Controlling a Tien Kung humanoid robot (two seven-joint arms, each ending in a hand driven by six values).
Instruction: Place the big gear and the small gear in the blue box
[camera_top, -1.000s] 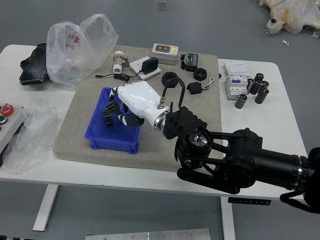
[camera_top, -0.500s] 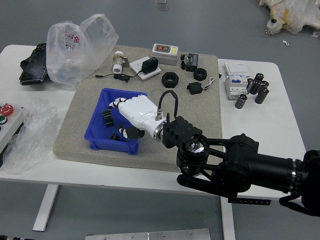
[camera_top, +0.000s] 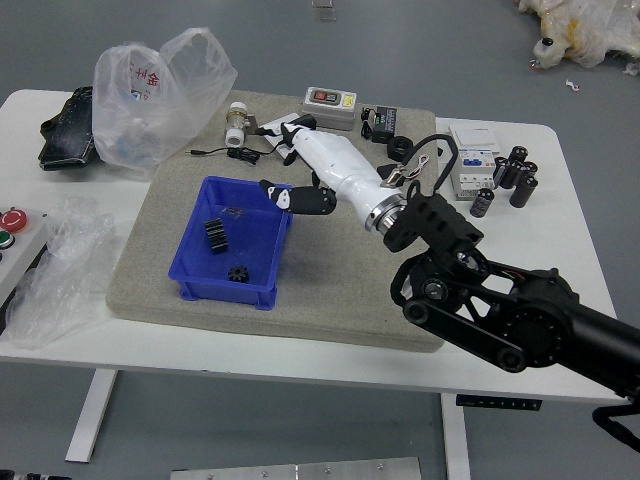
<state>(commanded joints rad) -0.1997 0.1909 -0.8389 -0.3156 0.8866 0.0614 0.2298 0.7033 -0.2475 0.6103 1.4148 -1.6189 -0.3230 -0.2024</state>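
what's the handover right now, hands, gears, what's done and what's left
Right hand: open, holding nothing, up over the mat by the far right corner of the blue box.
Left hand: out of view.
Gears: both dark pieces lie inside the box. The ribbed one left of its middle, probably the big gear, seems to be on its side; the small gear is near the front wall.
Done: both gears look placed.
Left: nothing more to place, as far as I can judge; perhaps just park the right arm.
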